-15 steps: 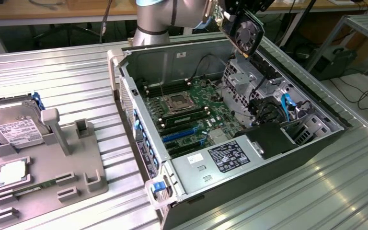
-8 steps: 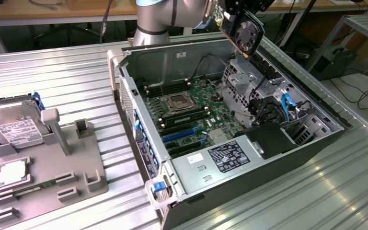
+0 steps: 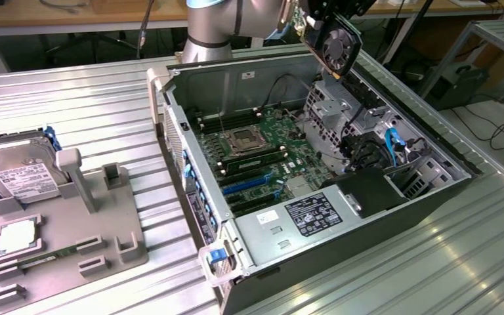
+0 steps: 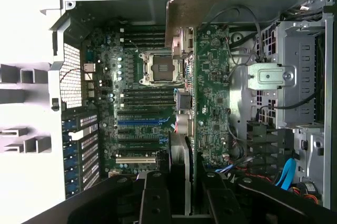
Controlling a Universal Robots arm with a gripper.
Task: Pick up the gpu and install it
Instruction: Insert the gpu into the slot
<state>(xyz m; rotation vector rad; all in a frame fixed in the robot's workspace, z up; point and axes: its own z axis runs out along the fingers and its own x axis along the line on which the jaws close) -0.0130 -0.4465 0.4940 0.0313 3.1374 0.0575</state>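
Observation:
The gpu [image 3: 338, 44], a dark card with a round fan, hangs tilted above the far rim of the open computer case [image 3: 427, 141]. My gripper [image 3: 320, 14] is shut on its upper end. In the wrist view the gpu [image 4: 211, 92] runs edge-on as a green board with its pale metal bracket [image 4: 192, 2] at the far end, and my gripper [image 4: 187, 198] clamps it between two black fingers [image 4: 155, 200]. Below it lie the motherboard [image 4: 137, 84] and its blue expansion slots [image 4: 139, 122]. In the exterior view those slots [image 3: 247, 185] sit well below and to the left of the card.
The case holds an empty CPU socket [image 3: 243, 139], a power supply [image 3: 309, 216], a drive cage [image 3: 331, 111] and blue cables [image 3: 393, 147]. At the exterior view's left a grey fixture [image 3: 103, 223] carries a hard drive [image 3: 20, 172], a processor [image 3: 16, 237] and a memory stick [image 3: 37, 262].

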